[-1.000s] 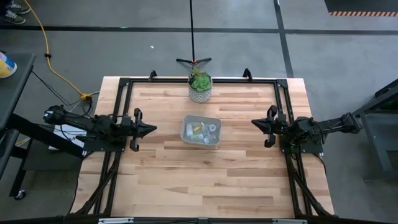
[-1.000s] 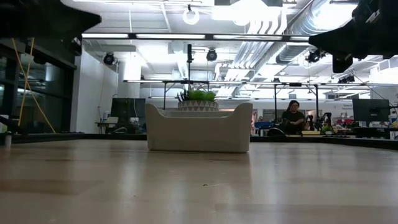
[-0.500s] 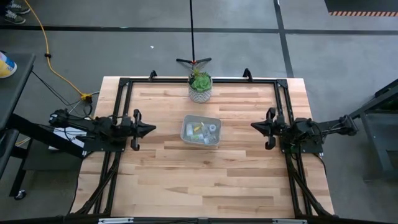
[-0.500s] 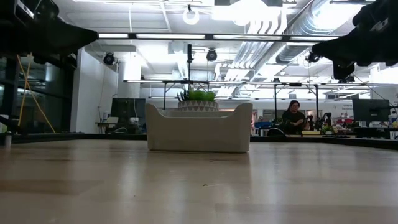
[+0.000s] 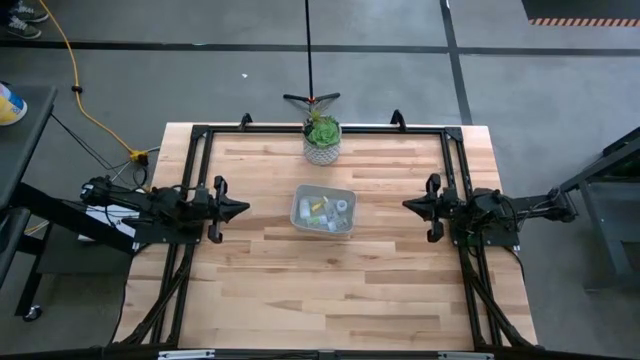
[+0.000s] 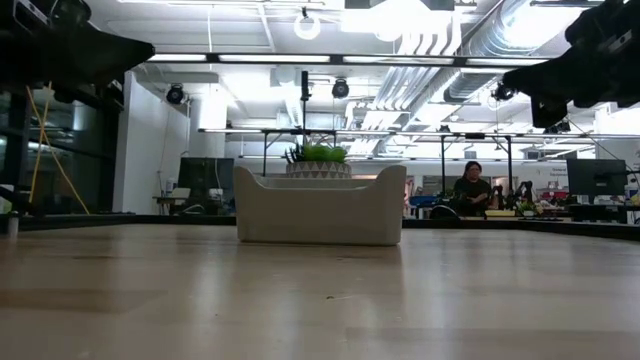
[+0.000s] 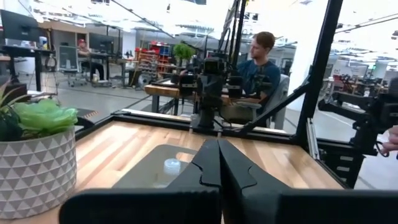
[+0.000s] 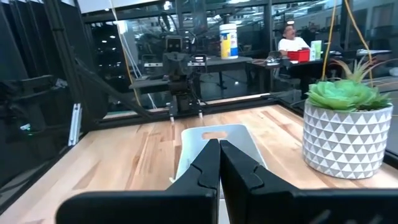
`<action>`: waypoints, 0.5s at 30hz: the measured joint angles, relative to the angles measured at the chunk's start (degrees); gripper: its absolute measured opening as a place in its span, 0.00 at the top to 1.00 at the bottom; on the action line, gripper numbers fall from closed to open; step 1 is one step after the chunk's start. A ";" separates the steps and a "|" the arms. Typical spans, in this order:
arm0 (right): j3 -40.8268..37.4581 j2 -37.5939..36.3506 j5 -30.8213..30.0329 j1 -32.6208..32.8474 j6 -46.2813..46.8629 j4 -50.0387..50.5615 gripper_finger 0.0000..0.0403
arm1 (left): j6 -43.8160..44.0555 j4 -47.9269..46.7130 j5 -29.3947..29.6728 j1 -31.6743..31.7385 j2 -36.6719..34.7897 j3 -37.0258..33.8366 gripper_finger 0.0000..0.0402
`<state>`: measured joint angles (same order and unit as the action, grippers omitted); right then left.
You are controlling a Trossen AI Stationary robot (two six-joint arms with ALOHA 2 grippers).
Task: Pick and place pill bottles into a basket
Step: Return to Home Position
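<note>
The light-grey basket [image 5: 323,210] stands flat on the middle of the wooden table, with several small whitish pill bottles [image 5: 326,211] and one yellowish bottle inside. It also shows in the low view [image 6: 320,205], the left wrist view [image 7: 155,168] and the right wrist view [image 8: 217,140]. My left gripper [image 5: 245,208] is shut and empty, raised over the table's left side, pointing at the basket. My right gripper [image 5: 406,203] is shut and empty, raised over the right side, pointing at the basket.
A white patterned pot with a green plant [image 5: 321,140] stands at the far edge behind the basket. A black frame [image 5: 200,135] runs round the table's edges. People sit in the room beyond the table [image 7: 258,59].
My left gripper has stayed almost still. My right gripper has stayed almost still. The basket and bottles have stayed where they were.
</note>
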<state>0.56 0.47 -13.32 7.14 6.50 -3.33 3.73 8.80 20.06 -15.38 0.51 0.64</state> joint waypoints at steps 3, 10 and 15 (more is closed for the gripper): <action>0.00 0.00 -0.11 -0.49 -0.11 0.07 1.00 | 0.51 -0.56 0.07 0.00 0.00 -0.02 0.94; -0.01 0.00 -0.16 -0.49 -0.08 0.08 1.00 | 1.00 -1.89 1.52 0.00 0.04 -0.02 0.78; -0.02 0.00 -0.14 -0.49 -0.08 0.07 1.00 | 1.00 -2.99 1.54 0.00 0.04 -0.02 0.66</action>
<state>0.54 0.47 -13.46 6.66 6.42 -3.27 4.73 5.81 21.61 -15.38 0.56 0.62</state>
